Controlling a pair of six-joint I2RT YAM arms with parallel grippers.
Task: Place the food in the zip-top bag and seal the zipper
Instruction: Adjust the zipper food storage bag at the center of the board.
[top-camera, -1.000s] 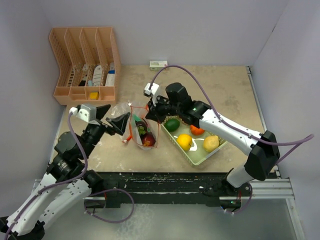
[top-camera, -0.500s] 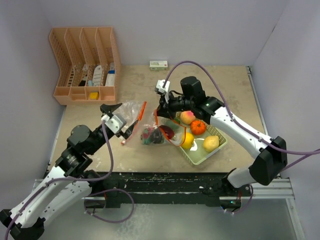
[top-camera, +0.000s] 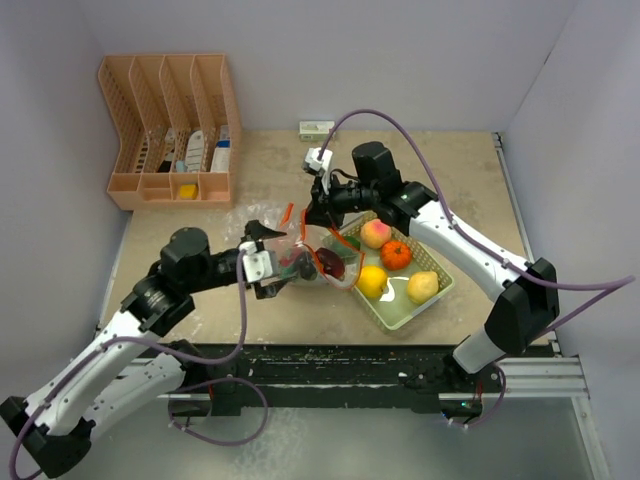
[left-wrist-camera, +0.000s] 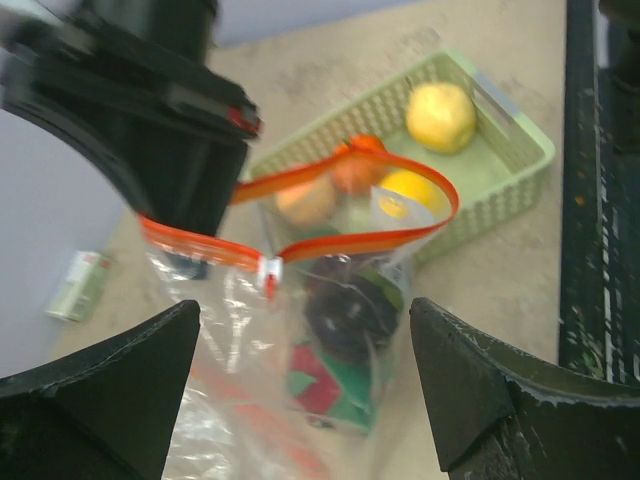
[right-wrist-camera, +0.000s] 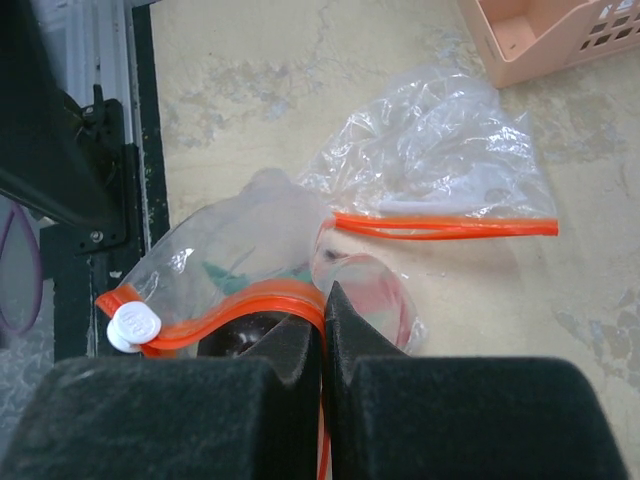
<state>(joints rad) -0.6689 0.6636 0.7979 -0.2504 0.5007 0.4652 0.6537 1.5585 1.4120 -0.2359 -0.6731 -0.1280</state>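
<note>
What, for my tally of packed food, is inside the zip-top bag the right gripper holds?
Through the clear zip-top bag show a dark purple piece and, next to it, a red-and-green piece. Crinkles and blur hide whether anything else lies inside.

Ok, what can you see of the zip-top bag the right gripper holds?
Clear, crinkly plastic zip-top bag with an orange-red zipper and white slider. Its mouth gapes in a loop, unsealed. The right gripper pinches the strip, holding the mouth up. Dark purple, red and green food sits inside. It hangs beside the green tray, between the left gripper's open fingers.
</note>
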